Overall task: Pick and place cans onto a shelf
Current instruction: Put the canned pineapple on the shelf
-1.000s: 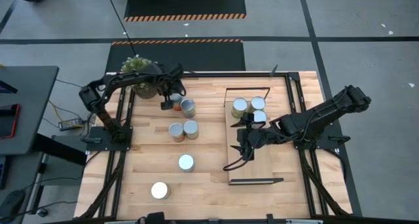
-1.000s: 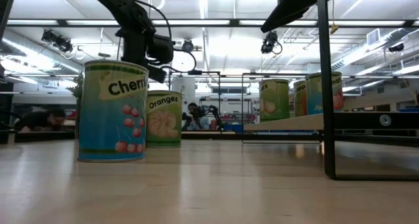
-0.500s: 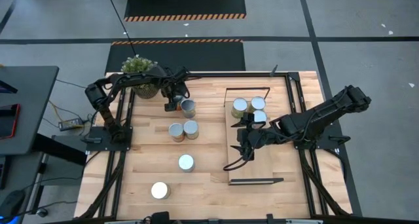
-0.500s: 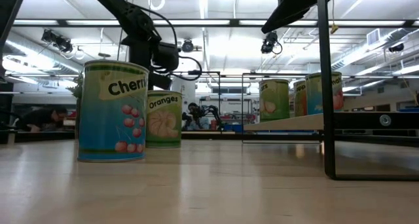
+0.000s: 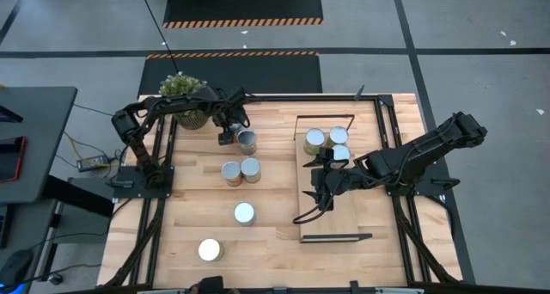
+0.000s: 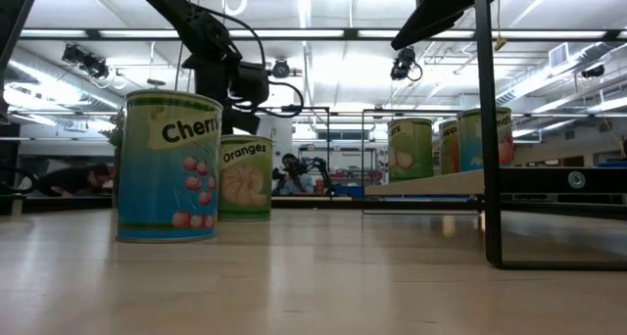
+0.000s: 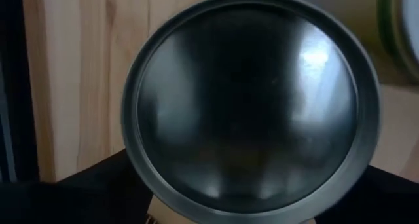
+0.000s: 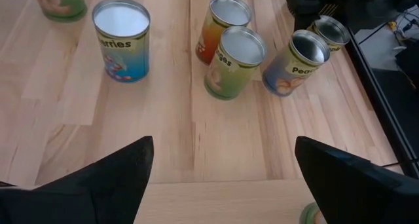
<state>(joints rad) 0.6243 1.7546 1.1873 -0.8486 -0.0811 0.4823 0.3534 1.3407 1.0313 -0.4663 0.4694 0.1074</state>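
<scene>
Overhead and tabletop-level views share the cans (image 5: 240, 171); wrist views look close.

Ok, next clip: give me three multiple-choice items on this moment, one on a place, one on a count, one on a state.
1. Where is the left gripper?
A. over the shelf
B. over a can beside the potted plant
C. at the table's near edge

2. How many cans stand on the shelf?
A. one
B. three
C. five

3. What state is the right gripper in?
A. open, empty
B. shut on a can
C. out of sight

Answers:
1 B: the left gripper hangs over a can next to the potted plant.
2 B: three cans show on the shelf.
3 A: the right gripper shows spread fingers with nothing between them.
</scene>
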